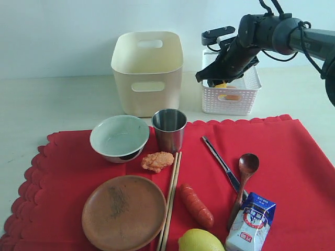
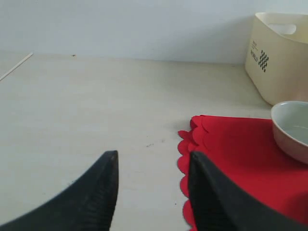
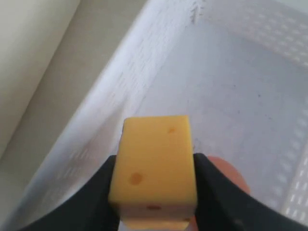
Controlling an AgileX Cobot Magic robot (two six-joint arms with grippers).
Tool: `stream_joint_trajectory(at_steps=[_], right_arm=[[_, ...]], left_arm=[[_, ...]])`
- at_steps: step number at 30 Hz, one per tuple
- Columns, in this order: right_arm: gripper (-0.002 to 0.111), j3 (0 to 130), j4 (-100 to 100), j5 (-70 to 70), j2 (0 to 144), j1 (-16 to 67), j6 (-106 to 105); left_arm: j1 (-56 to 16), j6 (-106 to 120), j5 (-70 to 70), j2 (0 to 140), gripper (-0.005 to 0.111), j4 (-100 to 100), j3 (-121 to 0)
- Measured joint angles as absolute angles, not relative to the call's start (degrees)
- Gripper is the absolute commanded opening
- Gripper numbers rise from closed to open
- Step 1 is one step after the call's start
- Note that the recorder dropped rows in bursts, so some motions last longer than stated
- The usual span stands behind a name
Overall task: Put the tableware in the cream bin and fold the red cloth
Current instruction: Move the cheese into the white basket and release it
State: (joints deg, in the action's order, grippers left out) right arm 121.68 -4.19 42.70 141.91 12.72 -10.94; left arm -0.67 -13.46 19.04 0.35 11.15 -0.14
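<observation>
Cheese block (image 3: 156,144) is pinched in right gripper (image 3: 155,168) over white basket (image 3: 120,72), far right; lower, then open slowly, w/o hitting rim. Left gripper (image 2: 154,159) is spread, empty.

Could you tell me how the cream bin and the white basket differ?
The cream bin is taller, the white basket lower. The cream bin has smooth walls with oval cutouts; the white basket has lattice walls. The right gripper holds a cheese block over the white basket; none is at the cream bin. Both are open-topped, behind the red cloth.
</observation>
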Motion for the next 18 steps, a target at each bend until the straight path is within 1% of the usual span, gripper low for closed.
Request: stream_joint_trajectory(at_steps=[2, 5, 9, 13, 18], right_arm=[[0.030, 121.8, -4.2, 43.2, 142.0, 12.7, -10.9], [0.042, 121.8, -4.2, 43.9, 142.0, 12.7, -10.9], [0.053, 121.9, -4.2, 44.6, 142.0, 12.7, -10.9], [0.058, 123.6, -4.2, 47.6, 142.0, 12.7, -10.9], [0.058, 126.3, -2.6, 53.1, 140.8, 12.7, -10.9]], left_arm=[[-0.7, -13.5, 19.0, 0.4, 0.046, 11.1, -0.1], [-0.7, -13.5, 19.0, 0.4, 0.046, 11.1, -0.1], [-0.7, -13.5, 19.0, 0.4, 0.046, 11.1, -0.1], [-0.7, -13.5, 19.0, 0.4, 0.046, 11.1, -0.1], [-0.7, -13.5, 19.0, 0.4, 0.046, 11.1, -0.1]])
